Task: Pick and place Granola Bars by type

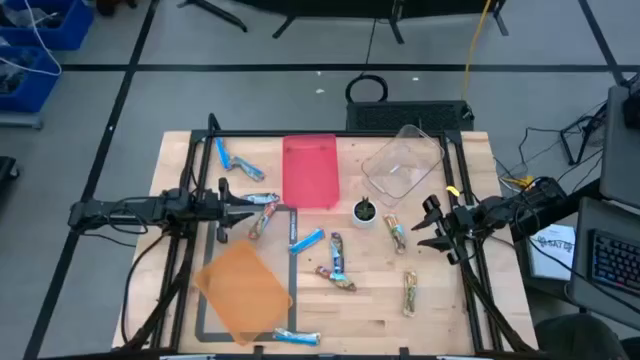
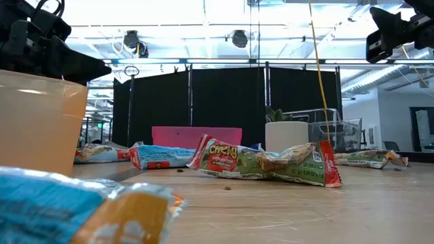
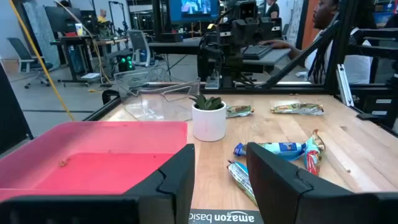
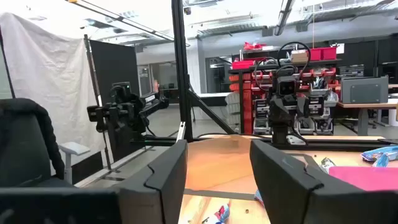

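Granola bars lie flat and scattered on the wooden table: blue ones at the far left [image 1: 248,170] and in the middle [image 1: 307,241], a dark multicolour one [image 1: 337,255], and tan ones on the right [image 1: 397,233] [image 1: 410,293]. Another blue bar [image 1: 297,337] lies at the near edge. My left gripper [image 1: 252,207] hovers open above the table's left part, near a blue bar [image 1: 262,199]; its wrist view shows its fingers [image 3: 180,177] apart over a black mat. My right gripper [image 1: 422,224] hovers open at the right, beside the tan bar, its fingers [image 4: 165,180] apart.
A pink bin [image 1: 310,170] and a clear bin [image 1: 402,160] sit at the far side. An orange bin [image 1: 242,282] sits near left on a black mat. A small potted plant [image 1: 364,211] stands mid-table. A person [image 3: 323,25] sits beyond the table's right side.
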